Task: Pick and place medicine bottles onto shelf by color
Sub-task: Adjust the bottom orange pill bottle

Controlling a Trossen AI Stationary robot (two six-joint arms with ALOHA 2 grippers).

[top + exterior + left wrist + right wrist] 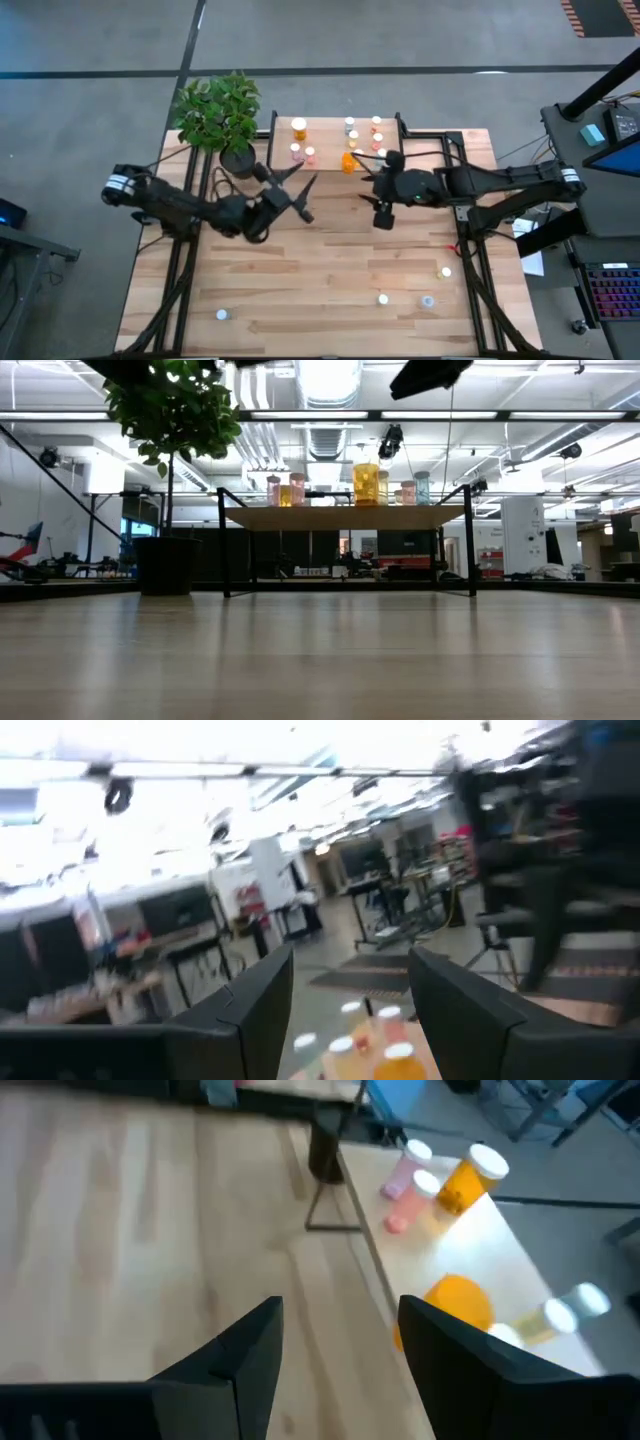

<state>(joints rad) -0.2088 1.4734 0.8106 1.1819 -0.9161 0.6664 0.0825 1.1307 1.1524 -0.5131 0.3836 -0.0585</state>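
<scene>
Two grippers, both empty with fingers spread: left gripper mid-table near the plant; right gripper just in front of the shelf; shelf top holds orange, pink and pale bottles plus the larger orange bottle; four loose bottles sit along the table's near edge.

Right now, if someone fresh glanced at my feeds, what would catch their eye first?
Probably the shelf at the table's far edge, crowded with small tinted bottles around one larger orange bottle. Next, both arms reaching toward it: the left hand and the right hand both open and empty. Then the potted plant beside the shelf, and four stray bottles along the near edge.
</scene>
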